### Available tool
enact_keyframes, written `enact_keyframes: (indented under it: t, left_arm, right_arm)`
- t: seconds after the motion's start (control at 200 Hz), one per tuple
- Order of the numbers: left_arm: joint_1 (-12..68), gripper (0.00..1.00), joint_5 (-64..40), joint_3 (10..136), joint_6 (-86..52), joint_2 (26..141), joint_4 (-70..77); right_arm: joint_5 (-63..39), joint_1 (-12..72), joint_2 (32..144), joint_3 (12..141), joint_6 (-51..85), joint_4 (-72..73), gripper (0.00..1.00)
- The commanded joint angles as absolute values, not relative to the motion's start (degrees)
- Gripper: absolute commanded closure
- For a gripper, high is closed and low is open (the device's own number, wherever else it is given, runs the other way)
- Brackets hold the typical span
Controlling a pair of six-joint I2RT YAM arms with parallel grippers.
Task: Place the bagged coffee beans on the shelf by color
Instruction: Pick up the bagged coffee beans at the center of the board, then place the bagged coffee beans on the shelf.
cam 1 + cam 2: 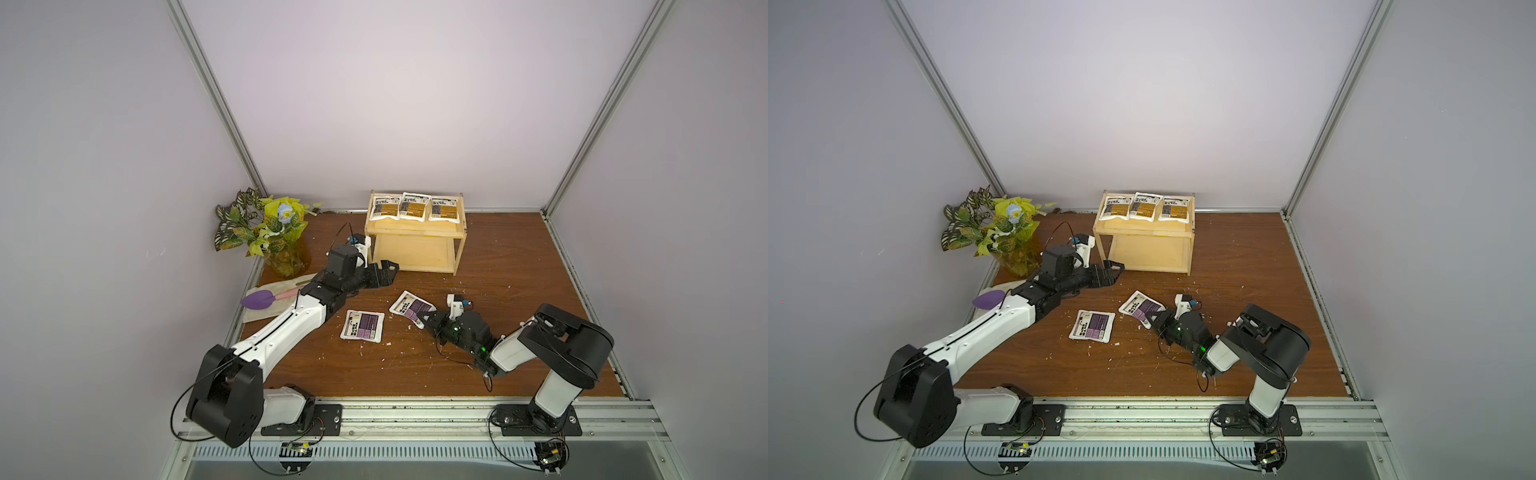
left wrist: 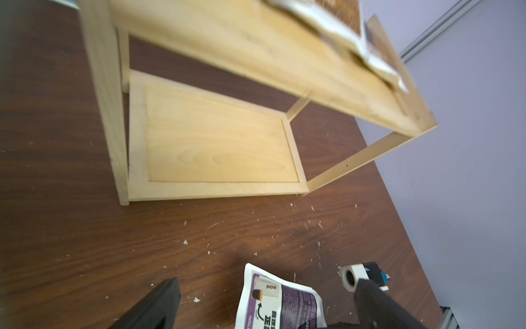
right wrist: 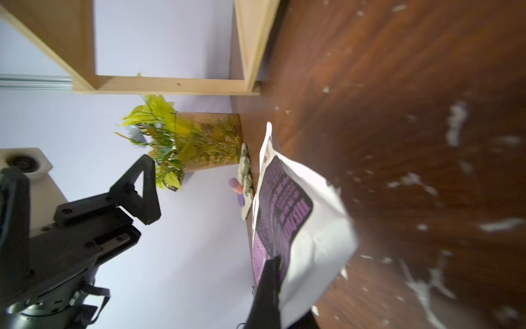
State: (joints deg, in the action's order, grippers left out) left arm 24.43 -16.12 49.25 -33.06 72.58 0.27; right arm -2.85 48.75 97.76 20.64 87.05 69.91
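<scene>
Purple pouch (image 1: pixel 410 306): edge pinched by right gripper (image 1: pixel 424 319), closed tight on it; low over table (image 1: pixel 519 266), in front of shelf (image 1: pixel 411 249). Judged light, soft, slick film; sag expected, flat sealed edge judged best hold. Second purple pouch (image 1: pixel 362 326) laid flat beside. Brown pouches (image 1: pixel 414 206) ranged on top tier. Left gripper (image 1: pixel 390 267) spread wide, empty.

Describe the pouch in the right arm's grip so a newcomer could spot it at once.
On the table in front of the shelf are two purple pouches. The gripped pouch is the one nearer the right arm, skewed, its corner pinched by the right end effector. The other pouch lies flat and untouched.
</scene>
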Motion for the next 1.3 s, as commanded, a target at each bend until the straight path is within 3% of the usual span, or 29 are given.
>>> enact_keyframes:
  t: [0.0,0.155,0.505,1.141,1.291]
  left_arm:
    - [23.74,0.00,-12.07,48.97,-35.29,68.89,-4.11]
    - [20.96,0.00,-10.86,48.15,-40.44,65.00,-4.31]
    - [11.13,0.01,-19.55,48.42,-43.62,65.99,-2.67]
    - [10.41,0.01,-23.34,48.48,-40.96,68.30,-2.05]
    - [10.36,0.00,-23.86,48.15,-40.59,69.03,-2.10]
  right_arm:
    - [4.17,50.06,96.16,25.83,86.40,67.74,0.99]
    - [12.53,51.21,98.94,32.15,87.29,68.02,0.99]
    - [24.56,51.27,112.25,53.10,91.83,57.10,0.99]
    - [33.57,47.14,130.71,80.95,101.30,37.35,0.96]
    - [33.99,47.11,133.12,85.17,102.96,34.63,0.90]
